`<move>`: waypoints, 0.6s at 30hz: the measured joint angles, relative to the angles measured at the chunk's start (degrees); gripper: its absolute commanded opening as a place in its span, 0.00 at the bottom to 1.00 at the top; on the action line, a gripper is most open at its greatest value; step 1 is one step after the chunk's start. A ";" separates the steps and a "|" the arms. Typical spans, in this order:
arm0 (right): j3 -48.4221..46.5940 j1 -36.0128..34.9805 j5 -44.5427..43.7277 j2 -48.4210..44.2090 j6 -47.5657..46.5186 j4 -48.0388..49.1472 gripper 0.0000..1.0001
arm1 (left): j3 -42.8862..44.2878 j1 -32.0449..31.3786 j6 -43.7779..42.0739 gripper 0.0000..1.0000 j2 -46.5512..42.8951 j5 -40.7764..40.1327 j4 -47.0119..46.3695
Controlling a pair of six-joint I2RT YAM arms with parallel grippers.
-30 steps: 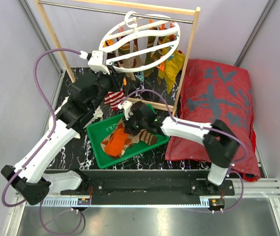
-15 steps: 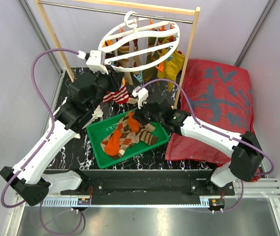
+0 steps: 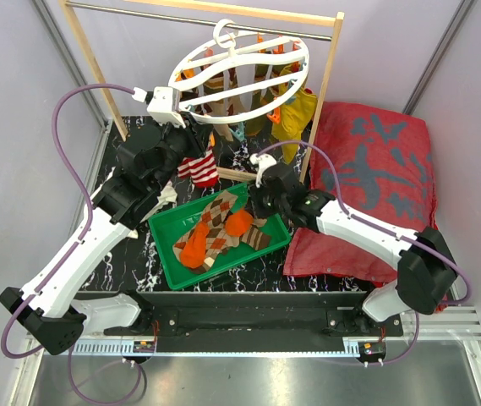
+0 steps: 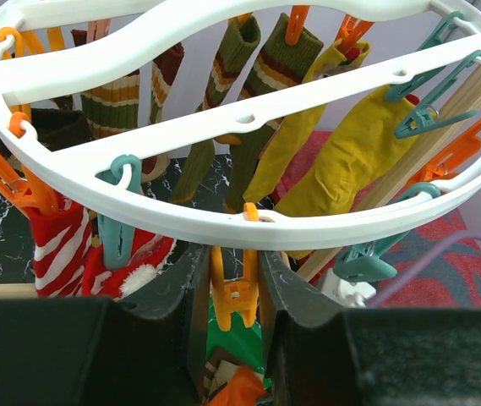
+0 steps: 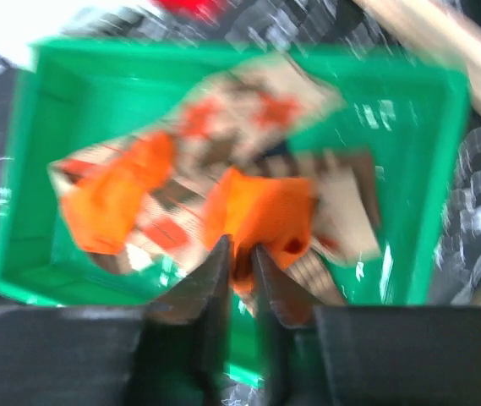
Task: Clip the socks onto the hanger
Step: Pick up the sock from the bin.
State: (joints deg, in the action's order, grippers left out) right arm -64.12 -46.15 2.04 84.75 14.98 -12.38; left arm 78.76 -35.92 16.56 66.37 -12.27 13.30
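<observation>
Above the green tray (image 5: 37,169) our right gripper (image 5: 240,249) opens over an orange sock (image 5: 265,216); raised left gripper (image 4: 233,254) squeezes the hanger (image 4: 181,127)'s orange clip (image 4: 233,292).

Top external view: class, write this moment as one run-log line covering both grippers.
left gripper: around orange clip on hanger, grip unclear | right gripper: opening over orange sock in green tray

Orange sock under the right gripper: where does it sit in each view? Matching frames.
Top external: the orange sock sits mid-frame, in the green tray.
Left wrist: an orange scrap at the bottom edge, between the fingers, is probably it; not certain.
Right wrist: centre of frame, blurred, under the opening right gripper.
Shared landmark: the green tray.
</observation>
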 measured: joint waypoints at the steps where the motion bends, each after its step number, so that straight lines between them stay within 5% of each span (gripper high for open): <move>1: 0.85 0.42 -1.01 0.22 1.46 -1.09 0.40 | 0.00 0.00 0.02 0.00 0.00 0.00 -0.02; 6: 4.26 0.66 -4.26 0.50 4.02 -9.03 0.54 | 0.00 0.00 0.35 0.00 0.00 0.04 -0.02; 13: 2.01 0.66 -5.99 -1.75 -8.68 -14.75 0.53 | 0.00 0.00 0.42 0.00 0.00 0.13 0.00; 18: -4.76 0.63 0.81 -0.15 -21.53 -14.93 0.42 | 0.00 0.00 0.39 0.00 -0.02 0.13 0.00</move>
State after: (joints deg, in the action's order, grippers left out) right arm -68.88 -45.52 2.85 84.60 -6.55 -27.31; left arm 78.76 -35.92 16.95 66.35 -12.14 13.30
